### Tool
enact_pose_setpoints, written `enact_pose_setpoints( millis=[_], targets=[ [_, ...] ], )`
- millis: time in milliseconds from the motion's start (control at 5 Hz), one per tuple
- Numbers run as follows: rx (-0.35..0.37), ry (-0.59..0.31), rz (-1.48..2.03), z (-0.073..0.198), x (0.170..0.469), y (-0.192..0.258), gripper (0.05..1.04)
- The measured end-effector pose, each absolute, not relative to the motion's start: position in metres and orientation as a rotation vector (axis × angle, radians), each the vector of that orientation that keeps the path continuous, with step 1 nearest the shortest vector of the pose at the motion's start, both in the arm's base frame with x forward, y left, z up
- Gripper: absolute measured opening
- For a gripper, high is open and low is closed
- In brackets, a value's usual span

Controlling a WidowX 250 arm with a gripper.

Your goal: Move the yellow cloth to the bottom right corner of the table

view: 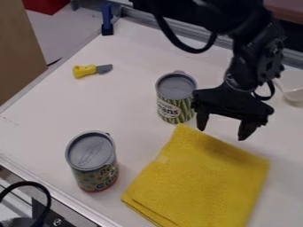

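The yellow cloth lies folded and flat on the white table, at the lower right of the camera view, its near part cut off by the bottom edge. Just past the cloth's far edge hangs my gripper, fingers apart and pointing down, with nothing between them. A shadow falls on the far part of the cloth beneath it.
A green beans can stands close to the left of my gripper. Another can stands left of the cloth. A toy knife with a yellow handle lies at the far left, and a pale translucent object is at the right edge.
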State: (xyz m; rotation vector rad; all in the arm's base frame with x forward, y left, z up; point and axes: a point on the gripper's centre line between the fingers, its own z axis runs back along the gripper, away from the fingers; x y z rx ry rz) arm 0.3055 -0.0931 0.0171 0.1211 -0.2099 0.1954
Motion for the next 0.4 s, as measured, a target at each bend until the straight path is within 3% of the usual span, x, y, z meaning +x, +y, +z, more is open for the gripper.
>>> enact_pose_setpoints(
  millis=[200,400],
  targets=[
    [0.134,-0.269,-0.009,0.017,0.316,-0.091,0.999],
    [0.129,-0.295,0.033,0.024,0.334,-0.071,0.999]
  ],
)
